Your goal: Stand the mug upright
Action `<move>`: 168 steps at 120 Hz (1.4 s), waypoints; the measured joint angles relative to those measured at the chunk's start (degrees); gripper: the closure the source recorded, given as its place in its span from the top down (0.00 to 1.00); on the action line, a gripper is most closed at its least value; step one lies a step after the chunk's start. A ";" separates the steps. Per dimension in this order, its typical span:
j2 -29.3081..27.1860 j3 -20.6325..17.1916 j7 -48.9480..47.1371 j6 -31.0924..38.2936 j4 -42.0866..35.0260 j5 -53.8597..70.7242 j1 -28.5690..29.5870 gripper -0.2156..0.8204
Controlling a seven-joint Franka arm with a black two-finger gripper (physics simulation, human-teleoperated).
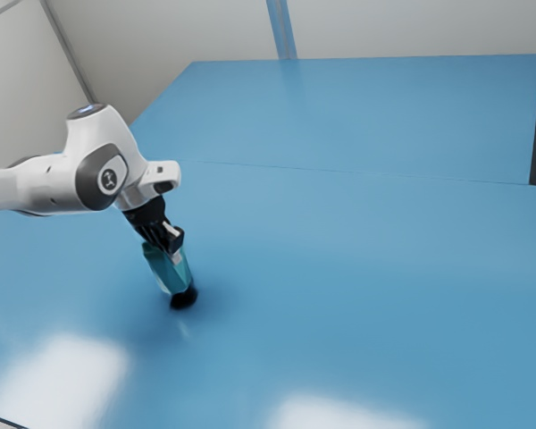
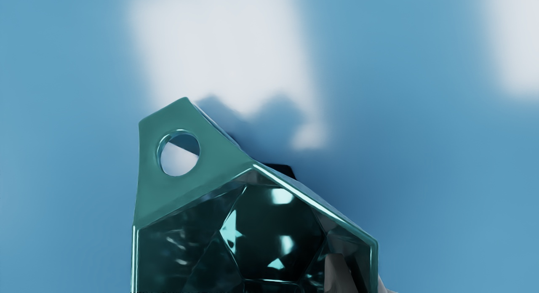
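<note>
In the exterior view my gripper (image 1: 174, 250) points steeply down at the upper end of the teal mug (image 1: 165, 270). The mug leans, its mouth end up by the fingers and a black part at its lower end near the table; whether it touches the table I cannot tell. The wrist view looks into the dark faceted inside of the mug (image 2: 269, 230), with its holed handle (image 2: 147, 175) sticking out from the rim. My gripper (image 2: 363, 270) is shut on the mug's side wall, one finger inside and the other outside.
The blue table (image 1: 357, 250) stretches from the mug toward the exterior view's right. A pale wall (image 1: 411, 27) stands behind it. Bright reflections lie on the tabletop near the mug.
</note>
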 joint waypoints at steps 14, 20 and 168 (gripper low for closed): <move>0.56 -0.27 -2.65 1.28 0.08 0.26 0.10 0.03; 0.66 -0.40 -3.66 1.93 0.00 0.35 0.00 0.03; -2.94 -0.71 -15.26 7.85 -3.00 -0.25 -1.64 0.58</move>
